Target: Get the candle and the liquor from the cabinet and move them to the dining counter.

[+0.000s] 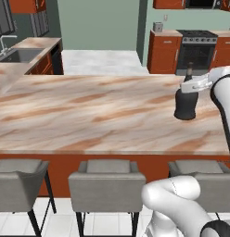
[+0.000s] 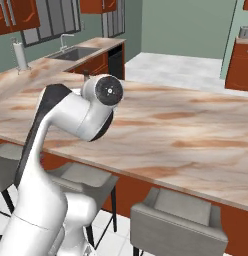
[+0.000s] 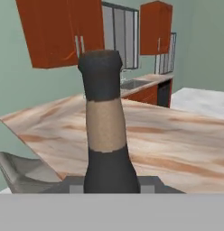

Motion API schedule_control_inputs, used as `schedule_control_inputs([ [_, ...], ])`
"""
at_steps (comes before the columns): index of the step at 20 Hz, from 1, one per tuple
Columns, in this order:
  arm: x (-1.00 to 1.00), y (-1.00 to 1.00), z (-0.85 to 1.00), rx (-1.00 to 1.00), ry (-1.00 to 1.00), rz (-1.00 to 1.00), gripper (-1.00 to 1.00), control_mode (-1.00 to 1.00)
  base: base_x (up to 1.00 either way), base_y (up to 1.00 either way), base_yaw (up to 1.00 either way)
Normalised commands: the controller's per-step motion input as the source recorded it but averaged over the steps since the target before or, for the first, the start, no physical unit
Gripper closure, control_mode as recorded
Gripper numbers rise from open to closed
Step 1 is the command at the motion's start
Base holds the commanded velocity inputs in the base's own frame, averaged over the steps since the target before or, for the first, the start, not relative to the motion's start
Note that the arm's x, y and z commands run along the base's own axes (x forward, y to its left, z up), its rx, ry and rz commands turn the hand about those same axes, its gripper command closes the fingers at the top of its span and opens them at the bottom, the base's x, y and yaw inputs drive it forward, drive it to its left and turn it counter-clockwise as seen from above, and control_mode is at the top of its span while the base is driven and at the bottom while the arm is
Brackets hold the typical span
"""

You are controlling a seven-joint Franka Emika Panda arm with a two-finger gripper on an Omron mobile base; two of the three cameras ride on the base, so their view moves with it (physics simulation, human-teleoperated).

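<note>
The liquor [image 1: 185,105], a black bulbous bottle with a thin neck, stands upright at the right end of the dining counter [image 1: 89,111]. Whether its base touches the top or hangs just above it, I cannot tell. My gripper [image 1: 191,87] is shut on the bottle's neck from the right. In the hand view the neck [image 3: 104,131], with its brownish band and dark cap, rises right between my fingertips [image 3: 149,185], with the marble-look counter [image 3: 177,144] behind it. My arm's wrist [image 2: 103,97] covers most of the bottle in the right base view. The candle is out of view.
Grey stools [image 1: 106,183] line the counter's near side. A sink [image 1: 19,54] sits on the far left worktop and a stove [image 1: 196,46] at the back right. Red-brown wall cabinets [image 3: 55,31] with silver handles hang shut beyond the counter.
</note>
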Motion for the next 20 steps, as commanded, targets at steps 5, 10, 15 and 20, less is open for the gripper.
schedule_control_inputs([
  [5, 0.31, -0.12, -0.33, 0.00, 0.10, 0.42, 1.00, -1.00, 0.00, 0.00, 0.00],
  [10, 0.28, 0.00, -0.40, 0.01, 0.04, 0.45, 1.00, -1.00, 0.00, 0.00, 0.00],
  [15, 0.33, 0.01, -0.39, 0.02, 0.00, 0.38, 1.00, -1.00, 0.00, 0.00, 0.00],
  [20, 0.39, 0.13, -0.34, 0.01, 0.00, 0.18, 1.00, -1.00, 0.00, 0.00, 0.00],
])
